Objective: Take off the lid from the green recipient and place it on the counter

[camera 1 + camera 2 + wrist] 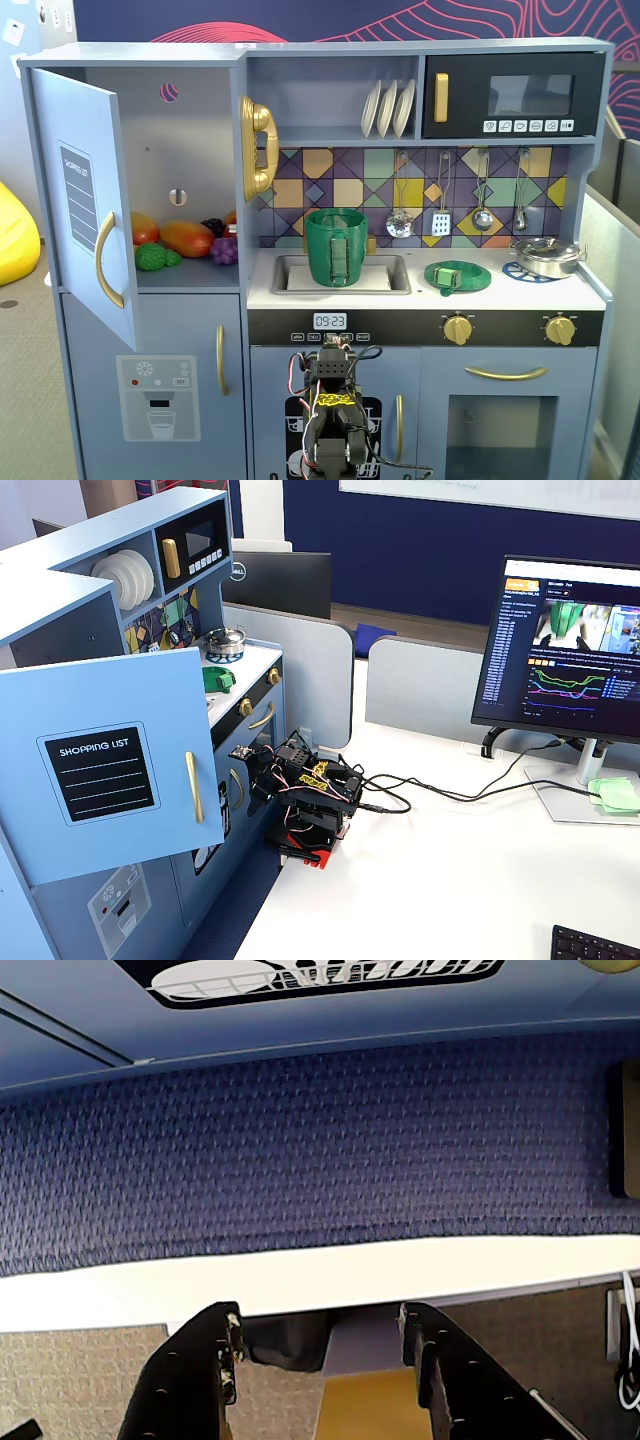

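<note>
Round green plastic lid [458, 276] lies flat on white toy-kitchen surface [500, 291], right of tall green recipient [335, 246] in sink. End effector [320, 1345] wide open, empty, folded low.

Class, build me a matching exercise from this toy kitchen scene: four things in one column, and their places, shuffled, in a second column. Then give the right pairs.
Things
1. tall green plastic container
2. round green lid
3. small shiny metal pot
4. white plates

Places
A. upright on the upper shelf, left of the microwave
B. in the sink
C. flat on the white counter, right of the sink
D. on the blue burner at the counter's right end

Pairs: 1-B, 2-C, 3-D, 4-A
</note>
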Controlling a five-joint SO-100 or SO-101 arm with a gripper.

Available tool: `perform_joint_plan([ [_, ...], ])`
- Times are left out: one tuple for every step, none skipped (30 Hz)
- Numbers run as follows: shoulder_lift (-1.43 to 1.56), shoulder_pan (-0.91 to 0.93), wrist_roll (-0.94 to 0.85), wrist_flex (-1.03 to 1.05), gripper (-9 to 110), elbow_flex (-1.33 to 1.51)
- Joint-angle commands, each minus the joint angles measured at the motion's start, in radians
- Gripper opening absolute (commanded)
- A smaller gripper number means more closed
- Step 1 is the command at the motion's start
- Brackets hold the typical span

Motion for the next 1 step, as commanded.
perform_joint_plan([
  [-0.006,0.012,0.037,0.184,11,-0.002],
])
